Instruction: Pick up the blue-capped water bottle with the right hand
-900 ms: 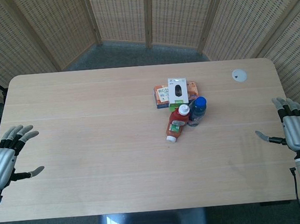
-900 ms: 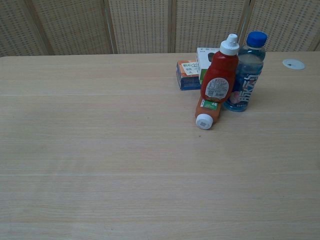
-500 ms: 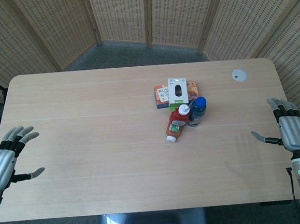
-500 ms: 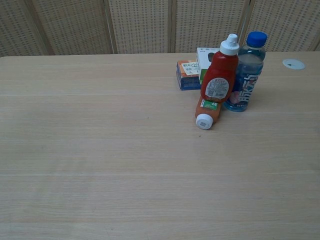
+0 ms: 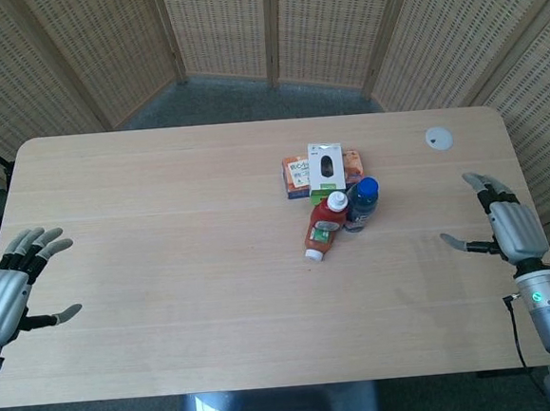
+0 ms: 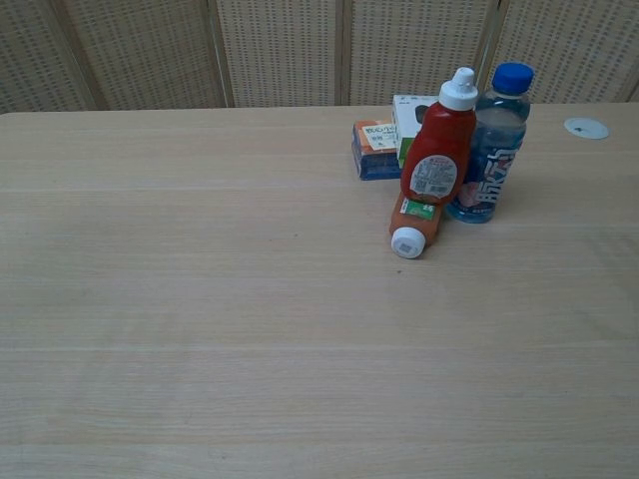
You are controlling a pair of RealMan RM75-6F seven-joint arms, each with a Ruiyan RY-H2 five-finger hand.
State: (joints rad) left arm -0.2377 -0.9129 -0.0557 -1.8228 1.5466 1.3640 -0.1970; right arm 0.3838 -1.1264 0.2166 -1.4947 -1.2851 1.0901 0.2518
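My right hand, open and empty at the worktop edge, faces the upright water bottle well off to its left, nearer than my left hand.

in the chest view neither hand appears, the upright red sauce bottle hides part of the white box and the water bottle, and label print is too small to read.

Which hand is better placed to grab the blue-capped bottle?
Right. The right hand is open on the side where the blue-capped water bottle stands; the left hand is at the left edge, ketchup bottle between.
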